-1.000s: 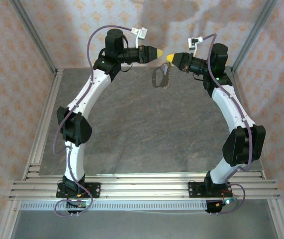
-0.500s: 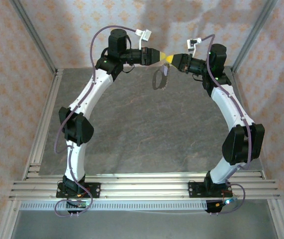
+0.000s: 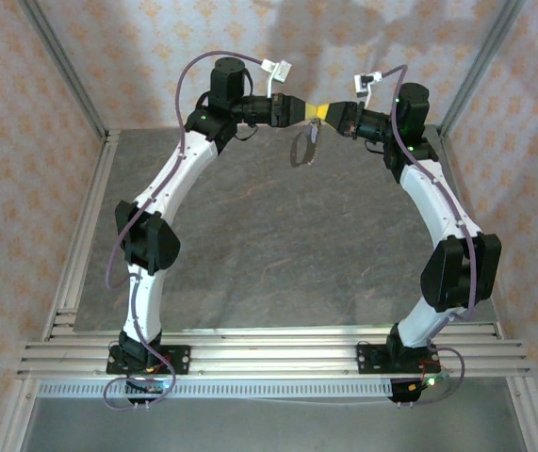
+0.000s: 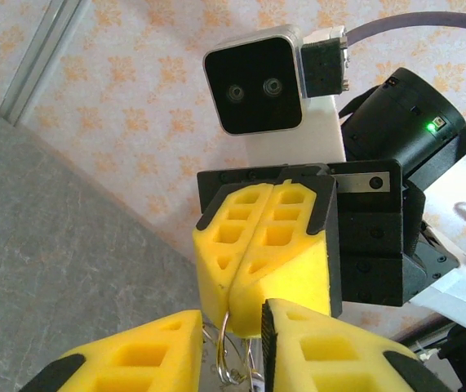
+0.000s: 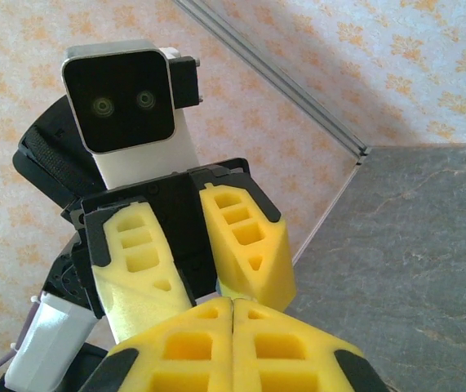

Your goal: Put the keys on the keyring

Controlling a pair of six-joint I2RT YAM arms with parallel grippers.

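Observation:
High above the far part of the table the two grippers meet tip to tip. My right gripper (image 3: 321,111) is shut on the top of the keyring (image 3: 303,146), a dark, flat loop on small wire rings that hangs below it with a fringe of small dull pieces. In the left wrist view the ring's wire (image 4: 226,351) comes out of the seam of the right gripper's pressed pads (image 4: 241,278). My left gripper (image 3: 310,109) is open, its two fingers (image 5: 249,245) straddling the right gripper's tip and the wire, with a gap on each side. I cannot make out the keys.
The grey stone-patterned table (image 3: 269,245) lies well below both grippers. Aluminium rails (image 3: 80,245) edge it on the left and along the front. Patterned walls close in the back and sides, close behind the raised wrists.
My left gripper has moved right until its fingers straddle the right gripper's tip, and its jaws have narrowed a little. The right gripper and hanging keyring have barely moved.

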